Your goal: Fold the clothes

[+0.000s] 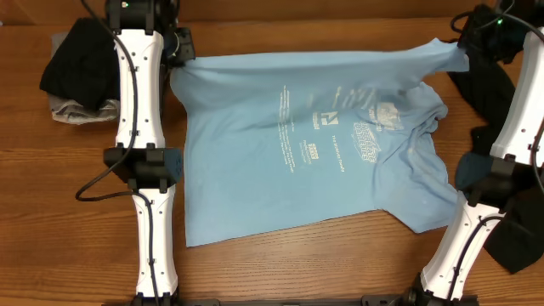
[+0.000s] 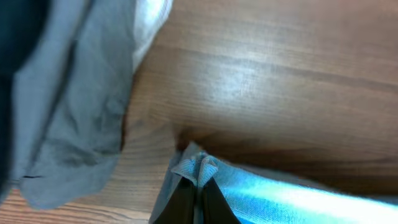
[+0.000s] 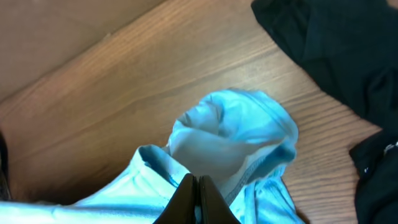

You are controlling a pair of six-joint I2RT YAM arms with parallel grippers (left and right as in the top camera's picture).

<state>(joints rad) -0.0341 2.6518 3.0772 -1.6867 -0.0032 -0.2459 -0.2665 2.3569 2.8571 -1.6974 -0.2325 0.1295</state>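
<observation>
Soft matt blue cloth T-shirt (image 1: pixel 246 170) (white print) on smooth, faintly glossy wooden table (image 1: pixel 255 272)

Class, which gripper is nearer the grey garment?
Left. The left gripper, shut on a corner of the blue T-shirt, sits just beside the grey garment; the right gripper grips the opposite corner, far from it.

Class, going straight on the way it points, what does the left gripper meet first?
Past the T-shirt edge it pinches, the left gripper probably meets bare table; the grey garment lies aside. Depth is unclear.
</observation>
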